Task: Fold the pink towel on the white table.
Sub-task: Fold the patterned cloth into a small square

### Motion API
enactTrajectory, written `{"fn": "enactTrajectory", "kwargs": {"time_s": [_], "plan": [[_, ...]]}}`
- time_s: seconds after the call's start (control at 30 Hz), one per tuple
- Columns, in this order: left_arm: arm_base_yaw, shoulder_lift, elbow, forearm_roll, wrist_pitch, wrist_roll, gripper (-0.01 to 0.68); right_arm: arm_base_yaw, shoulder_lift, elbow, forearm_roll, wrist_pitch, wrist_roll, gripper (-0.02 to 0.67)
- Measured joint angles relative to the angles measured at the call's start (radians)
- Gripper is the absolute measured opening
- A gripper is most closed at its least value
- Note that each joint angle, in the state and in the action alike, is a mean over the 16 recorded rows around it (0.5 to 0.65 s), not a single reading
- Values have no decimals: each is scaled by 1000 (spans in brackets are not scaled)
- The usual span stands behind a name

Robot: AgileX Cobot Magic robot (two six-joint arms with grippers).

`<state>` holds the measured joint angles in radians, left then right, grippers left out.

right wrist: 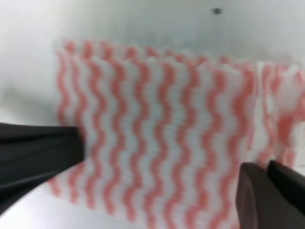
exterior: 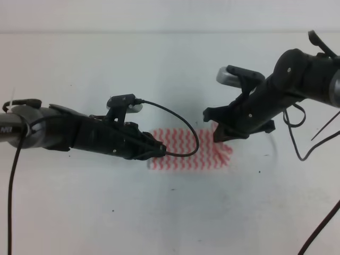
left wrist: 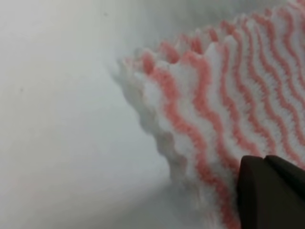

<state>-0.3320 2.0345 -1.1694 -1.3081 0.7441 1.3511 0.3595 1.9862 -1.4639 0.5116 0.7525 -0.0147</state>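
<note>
- The pink towel (exterior: 188, 150) lies on the white table (exterior: 106, 212) near its middle, a small striped patch between the two arms
- Its scalloped left edge (left wrist: 157, 138) stands a little proud of the surface in the left wrist view, looking like stacked layers
- The left gripper (exterior: 157, 151) sits low at the towel's left edge, touching the cloth; whether it is clenched on the edge I cannot tell, only one dark fingertip (left wrist: 269, 191) shows over the stripes
- The right gripper (exterior: 219, 137) comes in from the far right, down on the towel's far right corner; grasping or released, I cannot tell
- A black cable (exterior: 180, 119) loops over the towel from the left arm
</note>
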Motion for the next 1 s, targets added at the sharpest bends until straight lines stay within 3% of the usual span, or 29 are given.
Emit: {"fn": "enactTrajectory", "kwargs": {"time_s": [0.5, 1.0], "plan": [[2, -48, 0, -15, 15, -5, -4, 24, 1, -3, 40, -31, -16, -17], [12, -67, 0, 99, -5, -84, -4, 23, 4, -3, 40, -28, -36, -17]]}}
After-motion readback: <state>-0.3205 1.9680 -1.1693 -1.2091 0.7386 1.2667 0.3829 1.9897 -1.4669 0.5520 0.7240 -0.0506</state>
